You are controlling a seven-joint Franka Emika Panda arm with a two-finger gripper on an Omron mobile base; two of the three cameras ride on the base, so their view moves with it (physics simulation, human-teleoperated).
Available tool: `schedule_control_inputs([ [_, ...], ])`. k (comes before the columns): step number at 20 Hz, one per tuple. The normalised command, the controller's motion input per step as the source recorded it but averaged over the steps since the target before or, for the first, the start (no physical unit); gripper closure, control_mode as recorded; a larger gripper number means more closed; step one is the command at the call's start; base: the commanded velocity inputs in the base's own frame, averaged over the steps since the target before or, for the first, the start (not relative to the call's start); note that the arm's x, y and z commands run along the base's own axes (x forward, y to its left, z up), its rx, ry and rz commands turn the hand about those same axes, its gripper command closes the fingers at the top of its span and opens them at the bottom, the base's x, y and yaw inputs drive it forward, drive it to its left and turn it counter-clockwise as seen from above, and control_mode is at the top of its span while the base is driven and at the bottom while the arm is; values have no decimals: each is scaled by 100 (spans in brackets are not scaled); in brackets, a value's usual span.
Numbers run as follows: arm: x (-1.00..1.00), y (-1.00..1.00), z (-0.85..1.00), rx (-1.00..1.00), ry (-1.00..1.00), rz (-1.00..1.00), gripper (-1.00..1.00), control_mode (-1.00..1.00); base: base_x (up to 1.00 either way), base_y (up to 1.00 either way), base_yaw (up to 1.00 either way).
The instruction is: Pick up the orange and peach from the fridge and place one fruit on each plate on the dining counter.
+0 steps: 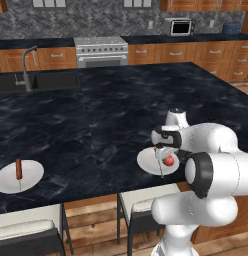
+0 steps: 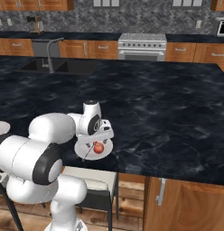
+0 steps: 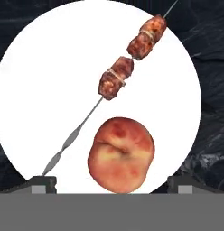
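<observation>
The peach (image 3: 121, 154) lies on a white plate (image 3: 37, 99) beside a meat skewer (image 3: 118, 76). My gripper (image 3: 111, 184) hangs open just above it, its fingertips spread wider than the fruit and not touching it. From the base, this plate (image 1: 145, 161) (image 2: 81, 147) sits near the front edge of the dining counter (image 1: 96, 120), with the peach (image 1: 169, 160) (image 2: 98, 148) under my gripper (image 1: 165, 150) (image 2: 103, 136). A second plate (image 1: 6, 182) at the left holds only a skewer (image 1: 18, 171). The orange and the fridge are out of view.
Pale stools (image 1: 146, 200) (image 1: 26, 227) stand at the counter's near edge. A sink with a faucet (image 1: 28, 70) is set in the far left of the counter. A stove (image 1: 101, 50) and wooden cabinets line the back wall.
</observation>
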Motion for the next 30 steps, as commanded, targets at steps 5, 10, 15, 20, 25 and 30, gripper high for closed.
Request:
schedule_control_inputs([
  [5, -36, 0, 90, 0, -2, 0, -100, -100, 0, 0, 0],
  [10, -68, 2, 98, 0, 1, -4, -100, -100, 0, 0, 0],
  [15, -100, 19, 97, 0, -2, -11, -100, -100, 0, 0, 0],
  [20, -100, 32, 99, 8, -9, -18, -100, -100, 0, 0, 0],
  [25, -99, 37, 57, 10, -27, -18, -100, -100, 0, 0, 0],
  [30, -56, 13, 8, 12, -12, -27, -100, -100, 0, 0, 0],
])
